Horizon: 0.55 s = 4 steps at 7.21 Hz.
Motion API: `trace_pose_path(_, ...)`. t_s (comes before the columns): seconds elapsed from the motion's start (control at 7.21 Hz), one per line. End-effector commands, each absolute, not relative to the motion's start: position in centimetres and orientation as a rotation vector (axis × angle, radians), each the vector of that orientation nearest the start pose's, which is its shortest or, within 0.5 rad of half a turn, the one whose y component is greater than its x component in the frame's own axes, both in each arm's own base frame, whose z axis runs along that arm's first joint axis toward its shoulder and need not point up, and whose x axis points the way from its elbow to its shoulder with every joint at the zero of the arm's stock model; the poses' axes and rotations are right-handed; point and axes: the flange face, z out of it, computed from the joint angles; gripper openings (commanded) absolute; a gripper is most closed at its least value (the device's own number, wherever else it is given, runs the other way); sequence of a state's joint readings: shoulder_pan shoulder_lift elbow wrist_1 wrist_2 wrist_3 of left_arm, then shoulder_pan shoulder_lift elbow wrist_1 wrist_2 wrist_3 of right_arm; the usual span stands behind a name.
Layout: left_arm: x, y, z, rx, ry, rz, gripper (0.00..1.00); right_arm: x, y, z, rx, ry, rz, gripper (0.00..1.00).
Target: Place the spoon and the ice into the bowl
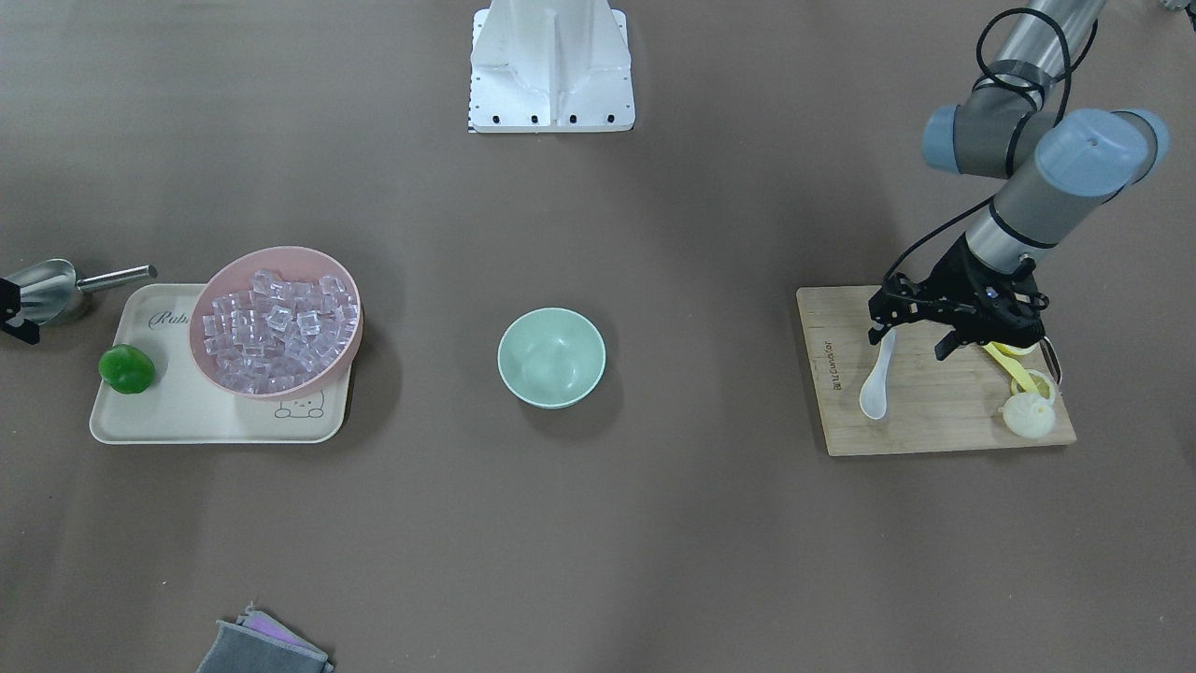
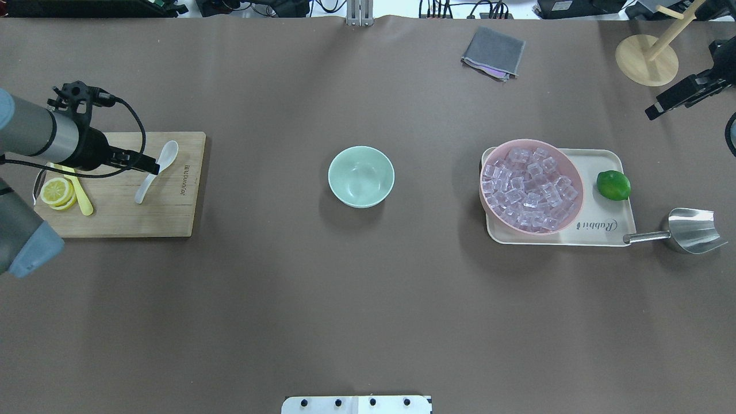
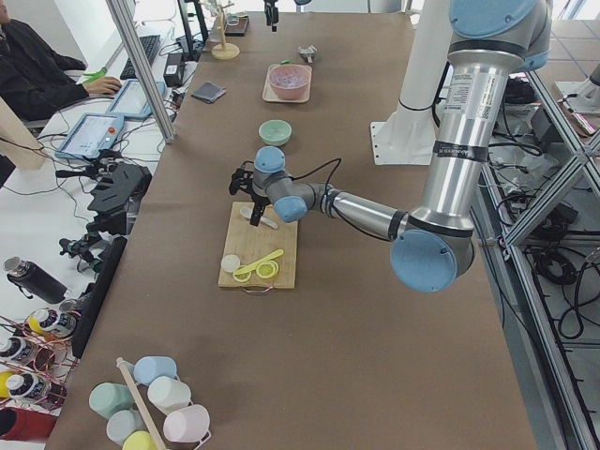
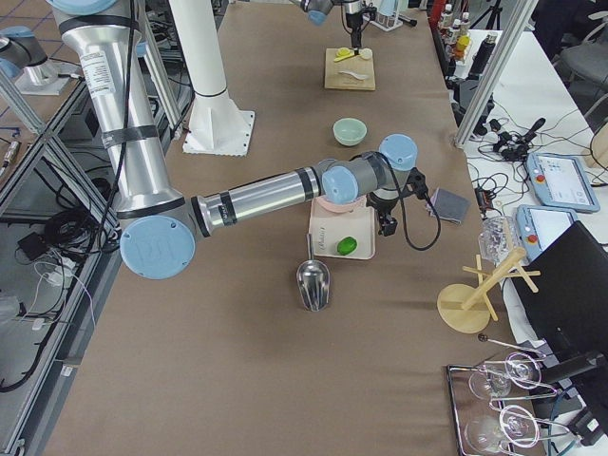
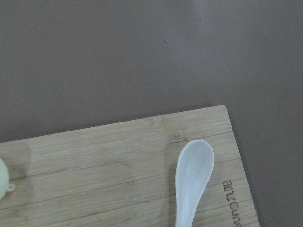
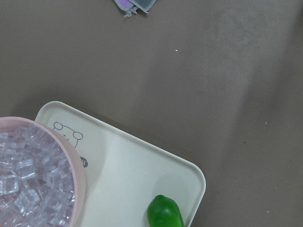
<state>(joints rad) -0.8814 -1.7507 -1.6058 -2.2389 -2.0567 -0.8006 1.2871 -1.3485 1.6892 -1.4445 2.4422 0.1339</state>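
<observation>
The white spoon (image 1: 878,379) lies on the wooden cutting board (image 1: 934,425); it also shows in the overhead view (image 2: 156,171) and the left wrist view (image 5: 191,177). My left gripper (image 1: 911,338) is open just above the spoon's handle end and holds nothing. The mint-green bowl (image 1: 551,357) stands empty at the table's middle. Many ice cubes (image 1: 280,318) fill the pink bowl (image 1: 332,369) on the cream tray (image 1: 187,422). My right gripper (image 1: 17,316) hangs high beside the tray, jaws apart, empty.
A steel scoop (image 2: 690,230) lies beside the tray and a lime (image 2: 613,185) on it. A yellow utensil (image 2: 80,195) and lemon slices (image 2: 56,191) lie on the board. A grey cloth (image 2: 493,52) and a wooden stand (image 2: 647,60) are at the far edge.
</observation>
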Motion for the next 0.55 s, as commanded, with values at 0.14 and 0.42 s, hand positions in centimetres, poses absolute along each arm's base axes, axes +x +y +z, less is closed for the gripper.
trace_pose_path(0.14,33.50,-49.79,47.95,0.343,0.886,0.136,0.92,-10.53,-56.09,46.35,0.343,-0.956,-0.359,1.00)
trace_pose_path(0.42,33.99,-49.92,48.61,0.334,0.877,0.144,0.78,-10.89,-56.08,46.01,0.346,-0.958,-0.365,1.00)
